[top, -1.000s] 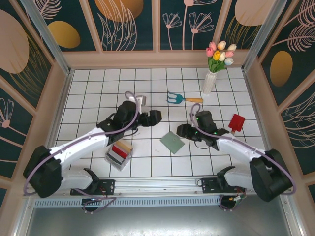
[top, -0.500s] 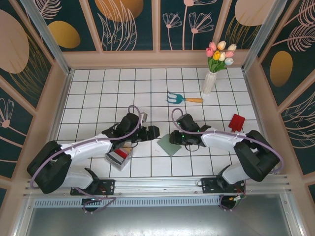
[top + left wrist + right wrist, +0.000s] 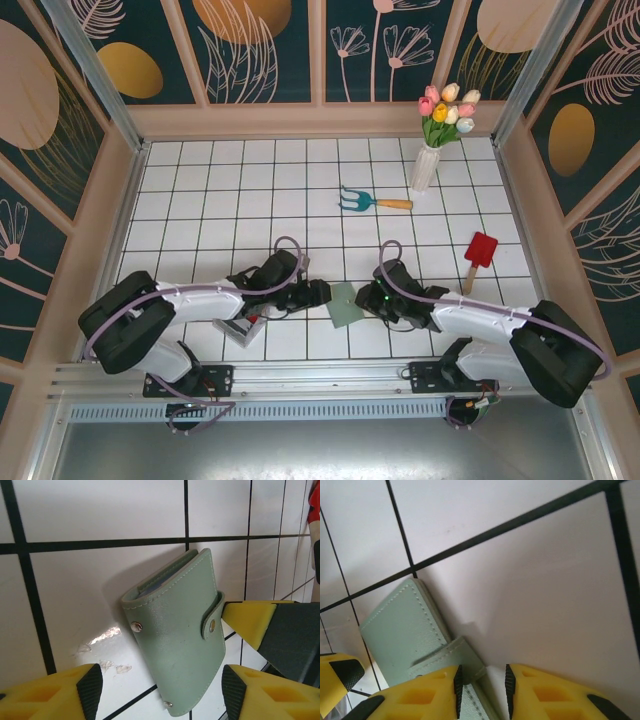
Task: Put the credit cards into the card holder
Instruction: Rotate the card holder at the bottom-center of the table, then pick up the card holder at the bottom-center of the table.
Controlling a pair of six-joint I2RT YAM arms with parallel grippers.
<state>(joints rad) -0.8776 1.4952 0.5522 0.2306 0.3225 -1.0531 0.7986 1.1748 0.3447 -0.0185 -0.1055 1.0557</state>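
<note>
The card holder (image 3: 175,640) lies flat and closed on the white tiled table (image 3: 210,190), between the 2 arms, with its strap snapped over the right edge.

The left tool (image 3: 157,695) stands wide open and empty, 1 finger on either side of the holder's near end. The right tool (image 3: 482,692) is nearly closed. The strap (image 3: 447,656) reaches into the narrow gap at its tips, but I cannot tell whether it is truly pinched.

The step in hand looks like undoing the snap. To do it well:

1. The left tool should pin the holder's body first, by clamping or pressing it (a light holder will simply lift with the strap).
2. The right tool should take the strap close to the snap, not at its very tip.
3. It should peel upward and away from the right edge in a short arc rather than drag sideways.
</note>
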